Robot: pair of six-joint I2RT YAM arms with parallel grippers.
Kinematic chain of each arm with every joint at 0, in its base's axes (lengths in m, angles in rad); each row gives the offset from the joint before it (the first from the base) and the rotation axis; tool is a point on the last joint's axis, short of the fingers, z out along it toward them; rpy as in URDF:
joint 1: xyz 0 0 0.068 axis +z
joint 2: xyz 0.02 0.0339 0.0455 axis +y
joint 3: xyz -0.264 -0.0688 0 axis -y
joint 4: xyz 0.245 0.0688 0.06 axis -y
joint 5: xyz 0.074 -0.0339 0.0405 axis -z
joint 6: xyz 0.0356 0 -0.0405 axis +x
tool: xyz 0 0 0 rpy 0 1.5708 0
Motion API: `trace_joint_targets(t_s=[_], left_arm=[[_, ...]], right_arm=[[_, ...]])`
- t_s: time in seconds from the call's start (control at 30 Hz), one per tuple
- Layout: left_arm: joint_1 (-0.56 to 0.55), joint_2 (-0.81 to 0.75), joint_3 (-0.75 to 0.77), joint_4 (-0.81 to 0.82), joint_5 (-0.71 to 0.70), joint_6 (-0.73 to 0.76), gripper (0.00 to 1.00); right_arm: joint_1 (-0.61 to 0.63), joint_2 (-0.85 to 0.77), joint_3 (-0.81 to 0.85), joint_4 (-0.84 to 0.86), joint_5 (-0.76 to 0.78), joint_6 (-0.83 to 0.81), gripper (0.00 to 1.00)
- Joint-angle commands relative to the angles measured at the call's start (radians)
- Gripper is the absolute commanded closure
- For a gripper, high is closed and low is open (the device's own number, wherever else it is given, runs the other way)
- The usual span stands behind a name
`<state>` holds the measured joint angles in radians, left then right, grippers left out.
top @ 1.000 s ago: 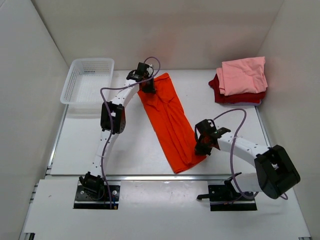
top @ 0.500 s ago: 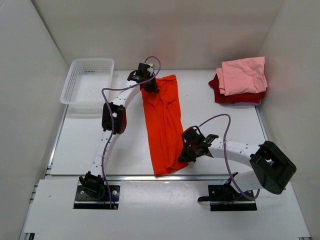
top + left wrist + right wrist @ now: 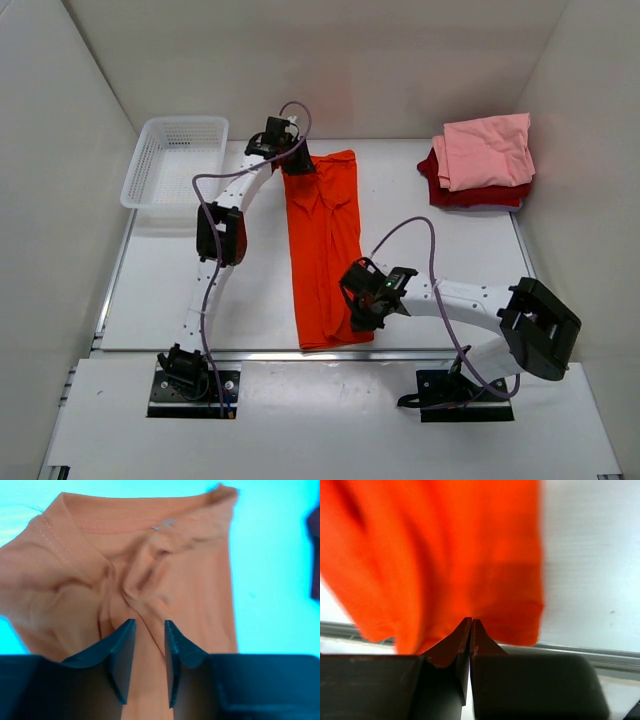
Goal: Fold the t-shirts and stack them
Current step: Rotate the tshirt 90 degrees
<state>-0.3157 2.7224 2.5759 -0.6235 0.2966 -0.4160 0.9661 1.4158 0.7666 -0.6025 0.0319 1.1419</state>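
Bright orange cloth t-shirt (image 3: 325,250) lies lengthwise on the white bench (image 3: 250,290) as a long strip. Its far L corner is hidden under the left end effector (image 3: 150,625), fingers spread, cloth showing thru the gap. Right end effector (image 3: 471,622) is pressed together, empty just above the near hem. Wrist view is blurry and the shirt is cut off up top. Light pink folded t-shirt (image 3: 490,150) covers most of the dark red t-shirt (image 3: 450,192) at the far R corner.
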Motion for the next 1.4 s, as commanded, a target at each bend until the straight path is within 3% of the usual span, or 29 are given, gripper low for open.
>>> trace_joint_targets(t_s=[0.0,0.07,0.1,0.17,0.23,0.27,0.37,0.53,0.6,0.87,1.0,1.17,1.27,1.3,1.33,1.37], left_arm=[[0.000,-0.271,-0.017,-0.088,0.087,0.057,0.59],[-0.017,-0.419,-0.132,-0.152,0.110,0.129,0.57],[-0.022,-0.470,-0.274,-0.182,0.104,0.144,0.56],[-0.066,-0.736,-0.603,-0.107,0.081,0.169,0.55],[-0.105,-0.950,-1.075,0.034,0.042,0.154,0.54],[-0.127,-1.066,-1.159,0.048,0.036,0.145,0.53],[-0.181,-1.303,-1.599,0.106,0.033,0.096,0.51],[-0.255,-1.575,-1.972,0.198,0.085,-0.053,0.41],[-0.279,-1.659,-2.051,0.238,0.076,-0.136,0.42],[-0.379,-1.719,-2.254,0.501,0.112,-0.380,0.41],[-0.442,-1.713,-2.295,0.609,0.056,-0.481,0.42],[-0.505,-1.636,-2.286,0.610,-0.016,-0.512,0.44],[-0.513,-1.584,-2.294,0.645,-0.033,-0.505,0.63],[-0.510,-1.580,-2.292,0.636,-0.025,-0.497,0.77],[-0.510,-1.561,-2.286,0.624,-0.028,-0.478,0.95],[-0.511,-1.563,-2.284,0.624,-0.021,-0.460,1.00]], right_arm=[[0.051,-0.047,0.106,-0.085,0.222,-0.079,0.98],[0.028,-0.087,0.106,-0.019,0.256,-0.176,0.93],[0.010,-0.104,0.096,0.012,0.241,-0.248,0.88],[-0.088,-0.144,0.048,0.087,0.198,-0.307,0.83],[-0.150,-0.184,-0.010,0.110,0.097,-0.378,0.67],[-0.189,-0.201,-0.035,0.115,0.056,-0.395,0.64],[-0.265,-0.267,-0.110,0.145,-0.086,-0.455,0.46],[-0.398,-0.406,-0.269,0.210,-0.305,-0.444,0.43],[-0.405,-0.458,-0.314,0.211,-0.339,-0.435,0.41],[-0.359,-0.450,-0.415,0.326,-0.417,-0.325,0.41],[-0.328,-0.402,-0.467,0.409,-0.435,-0.280,0.41],[-0.279,-0.327,-0.452,0.466,-0.425,-0.246,0.47],[-0.265,-0.290,-0.452,0.480,-0.434,-0.237,0.75],[-0.259,-0.287,-0.451,0.472,-0.432,-0.244,1.00],[-0.259,-0.285,-0.454,0.466,-0.431,-0.245,1.00],[-0.248,-0.281,-0.451,0.454,-0.432,-0.245,1.00]])
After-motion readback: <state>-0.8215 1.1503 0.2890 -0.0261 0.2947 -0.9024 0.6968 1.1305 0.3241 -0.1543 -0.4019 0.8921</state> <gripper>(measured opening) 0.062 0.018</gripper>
